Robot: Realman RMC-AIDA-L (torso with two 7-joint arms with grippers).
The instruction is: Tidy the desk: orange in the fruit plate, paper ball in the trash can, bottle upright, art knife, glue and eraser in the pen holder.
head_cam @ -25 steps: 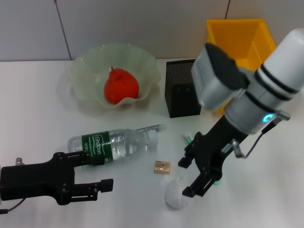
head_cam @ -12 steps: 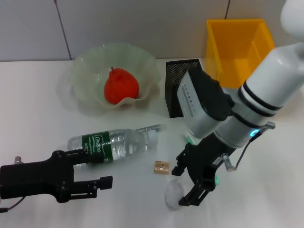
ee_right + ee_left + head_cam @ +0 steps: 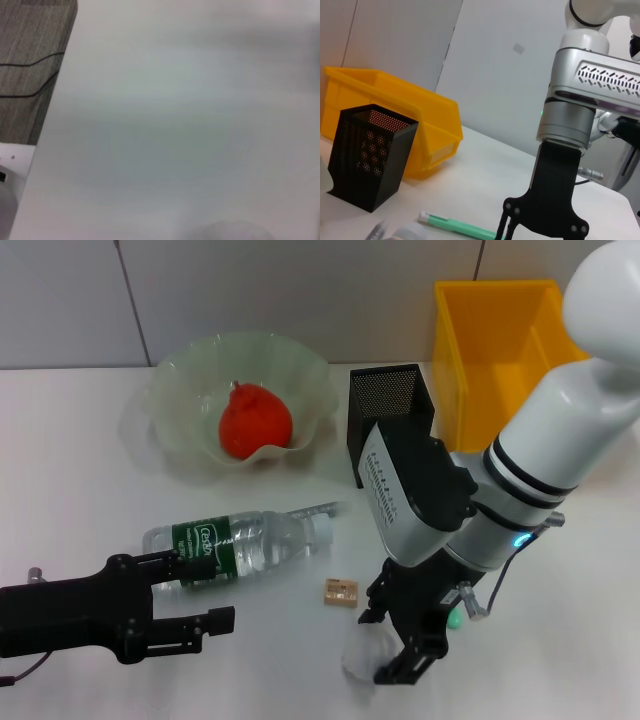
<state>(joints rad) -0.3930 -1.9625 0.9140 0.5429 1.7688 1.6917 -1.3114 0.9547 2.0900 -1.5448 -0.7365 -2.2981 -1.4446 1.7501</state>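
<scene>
The white crumpled paper ball lies on the white desk surface at the near edge, between the two black fingers of the right gripper. The fingers stand spread, one on each side of the ball; whether they press on it cannot be told.

Just beyond the fingers, toward the left arm, lies the tiny tan rectangular eraser. A green-and-white pen-shaped item lies on the desk beside the right gripper's black bracket.

The clear plastic bottle with the dark green label lies on its side, its base end next to the upper finger of the left gripper. That gripper's fingers are parted and hold nothing.

Farther back, the black square mesh pen holder stands upright, just beside the bright yellow rectangular trash can. The red-orange fruit sits inside the pale-green scalloped fruit plate.
</scene>
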